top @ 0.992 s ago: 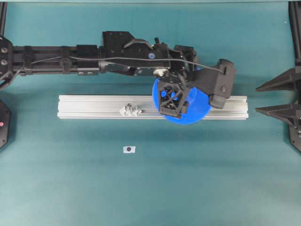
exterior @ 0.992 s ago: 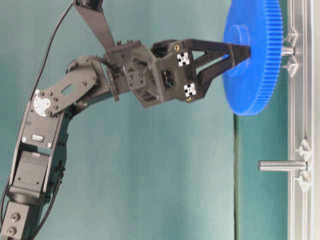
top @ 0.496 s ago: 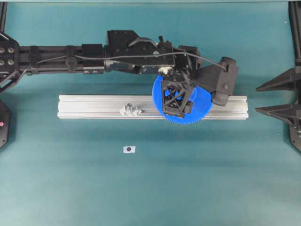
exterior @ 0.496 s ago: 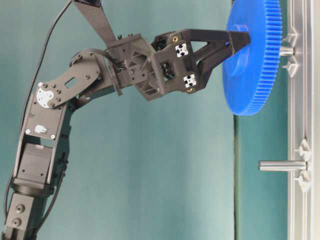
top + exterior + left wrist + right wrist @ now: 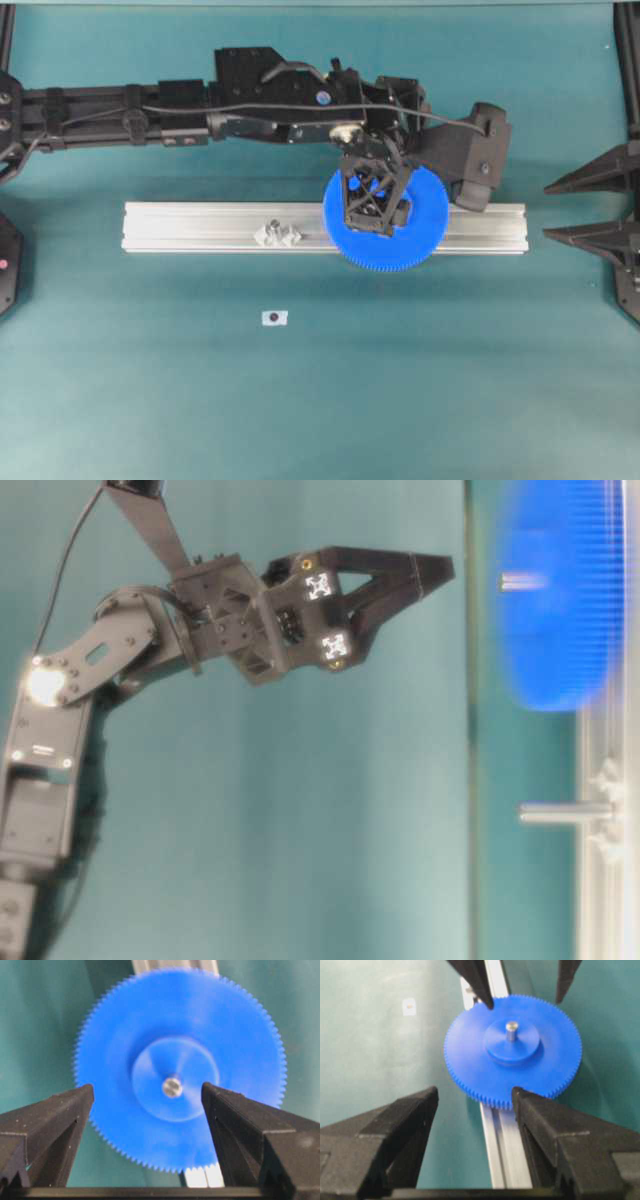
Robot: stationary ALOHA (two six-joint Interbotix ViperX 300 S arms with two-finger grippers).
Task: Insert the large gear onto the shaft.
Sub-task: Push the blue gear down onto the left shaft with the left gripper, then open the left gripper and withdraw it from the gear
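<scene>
Overhead view: looks straight down on my whole table, far off. Table-level view: sideways, turned on end, rail (image 5: 605, 810) down its right edge. Left wrist view: close, looking down past my fingers (image 5: 47, 1125) at the gear (image 5: 150, 1025). Right wrist view: low, slanted. All four share gear and rail.

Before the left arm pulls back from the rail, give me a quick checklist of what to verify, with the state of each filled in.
1. Shaft through the large gear's centre hole: ok, pin tip shows above the hub.
2. Left gripper released: ok, jaws open, fingers clear of the gear.
3. Gear at rest, flat on the aluminium rail: cannot tell, it is blurred in the table-level view.
4. Right gripper clear: ok, open and empty.
5. Second pin bare: ok.
</scene>
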